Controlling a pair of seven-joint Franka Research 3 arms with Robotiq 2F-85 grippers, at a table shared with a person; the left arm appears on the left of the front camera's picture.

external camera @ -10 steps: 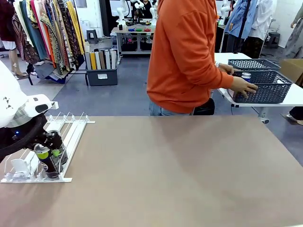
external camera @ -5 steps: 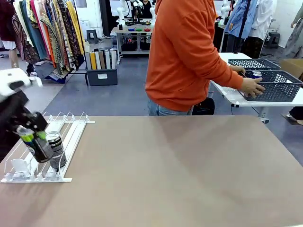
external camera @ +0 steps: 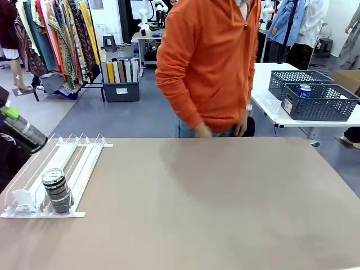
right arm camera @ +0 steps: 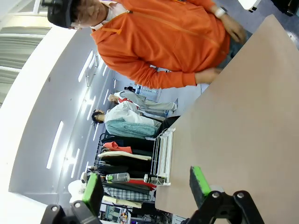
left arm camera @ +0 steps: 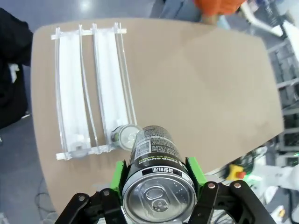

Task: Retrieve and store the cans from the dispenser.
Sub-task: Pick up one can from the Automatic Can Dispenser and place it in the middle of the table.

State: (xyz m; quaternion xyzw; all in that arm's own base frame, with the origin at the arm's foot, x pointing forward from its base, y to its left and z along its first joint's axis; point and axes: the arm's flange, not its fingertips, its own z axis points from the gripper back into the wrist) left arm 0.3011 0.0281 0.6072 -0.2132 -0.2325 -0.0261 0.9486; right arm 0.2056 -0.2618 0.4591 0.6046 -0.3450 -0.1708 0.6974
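Note:
My left gripper (external camera: 12, 121) is at the far left edge, raised above the table and shut on a black can (external camera: 25, 135) with yellow-green markings. In the left wrist view that can (left arm camera: 156, 154) sits between the green pads (left arm camera: 194, 170), silver top toward the camera. The white dispenser (external camera: 79, 160) lies on the table's left side, and one can (external camera: 57, 191) stands at its stopper end. From above, the dispenser (left arm camera: 74, 93) and that can (left arm camera: 125, 136) lie below the held one. My right gripper (right arm camera: 145, 186) is open and holds nothing.
A person in an orange top (external camera: 208, 62) stands at the table's far edge. Behind, on a white side table, dark grey baskets (external camera: 323, 107) hold a blue can (external camera: 304, 90). The brown tabletop (external camera: 225, 202) spreads right of the dispenser.
My left gripper lifted the black can out of the dispenser, up and to the left. The other can moved down to the stoppers. The person let go of the basket and turned to the table.

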